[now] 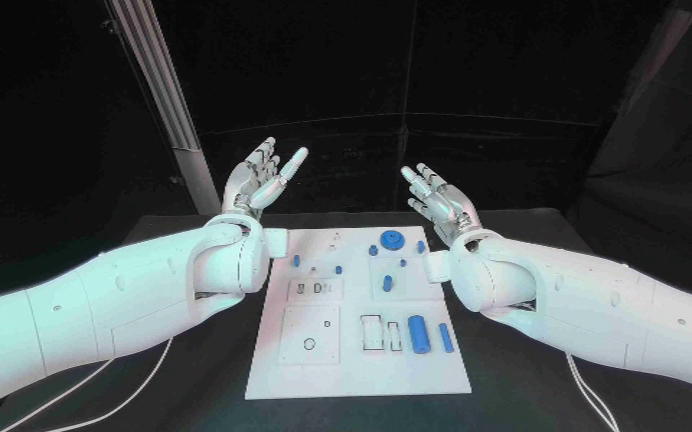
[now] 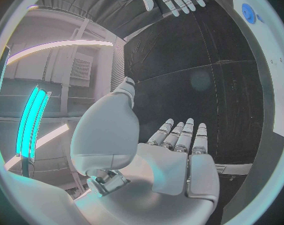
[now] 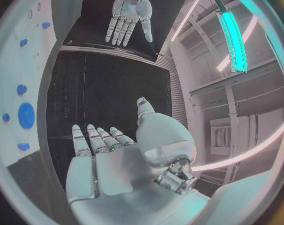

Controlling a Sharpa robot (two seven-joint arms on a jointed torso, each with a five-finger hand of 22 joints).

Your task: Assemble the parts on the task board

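Note:
The white task board [image 1: 289,377] lies flat in the middle of the black table. Several blue parts sit on it: a round disc [image 1: 391,240] near the far edge, a thick cylinder [image 1: 418,334] and a thinner peg [image 1: 446,338] toward the near right, small studs around the middle. My left hand [image 1: 263,180] is raised beyond the board's far left corner, palm inward, fingers straight and apart, holding nothing. My right hand [image 1: 440,200] is raised beyond the far right corner, likewise spread and empty. The left wrist view shows the left hand [image 2: 179,160] flat, the right wrist view the right hand [image 3: 107,160].
A pale metal post [image 1: 152,62] rises behind the table's far left. Thin white cables [image 1: 591,392] trail over the table near both arms. The blue disc [image 3: 26,116] and part of the board show at the rim of the right wrist view.

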